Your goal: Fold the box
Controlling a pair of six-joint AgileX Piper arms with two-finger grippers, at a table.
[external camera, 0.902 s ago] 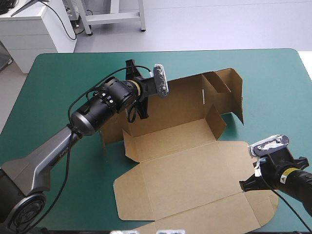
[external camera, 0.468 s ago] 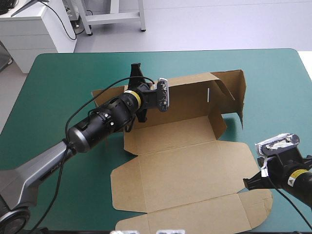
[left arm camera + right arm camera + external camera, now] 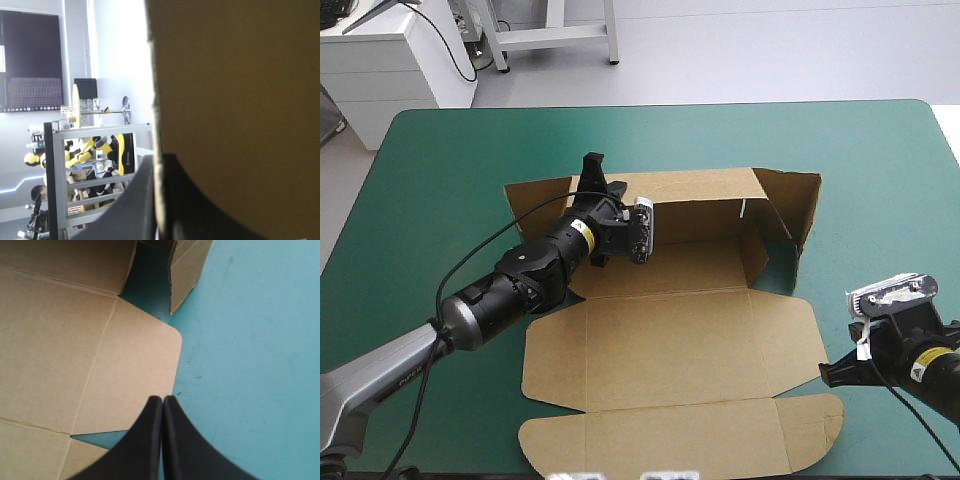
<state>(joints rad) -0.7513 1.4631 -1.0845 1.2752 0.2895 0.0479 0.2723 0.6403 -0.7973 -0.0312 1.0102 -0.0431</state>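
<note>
Box (image 3: 680, 340) lies mid-way on the teal-green cover (image 3: 440, 170); my left gripper (image 3: 595, 182) pinches its raised far wall near the left end, board between the black fingers (image 3: 135, 210); I'd hold that wall upright and steady, no twisting, while an end flap gets tucked; my right gripper (image 3: 162, 407) hovers closed and empty just off the box's near right flap; brown board, far wall and right end flap standing, lid panels flat.
</note>
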